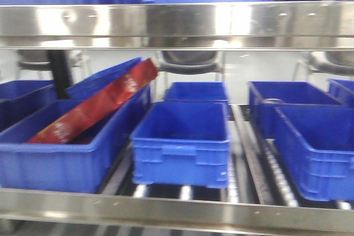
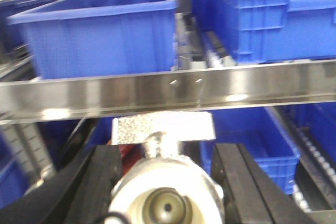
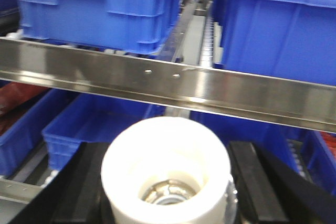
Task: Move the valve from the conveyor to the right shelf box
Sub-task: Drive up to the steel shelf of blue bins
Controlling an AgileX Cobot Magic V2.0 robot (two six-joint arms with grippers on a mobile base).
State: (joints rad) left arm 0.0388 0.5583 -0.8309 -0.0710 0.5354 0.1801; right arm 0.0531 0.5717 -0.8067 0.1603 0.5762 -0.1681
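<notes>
In the left wrist view, a valve (image 2: 167, 203) with a white round end and a speckled metal T-handle (image 2: 163, 128) sits between the black fingers (image 2: 105, 182). My left gripper (image 2: 168, 153) is shut on it, just below the steel shelf rail (image 2: 168, 90). In the right wrist view, my right gripper (image 3: 168, 150) is shut on a second valve (image 3: 165, 171), whose wide white collar faces the camera. Open blue boxes stand on the shelf; the right one (image 1: 318, 153) looks empty. The conveyor is in view under the blue boxes. Neither gripper shows in the front view.
A red bag (image 1: 97, 106) leans in the left blue box (image 1: 61, 164). A middle box (image 1: 182, 145) stands on rollers. Steel rails (image 1: 177, 211) cross the shelf front above and below. More blue boxes (image 3: 73, 129) sit on the lower level.
</notes>
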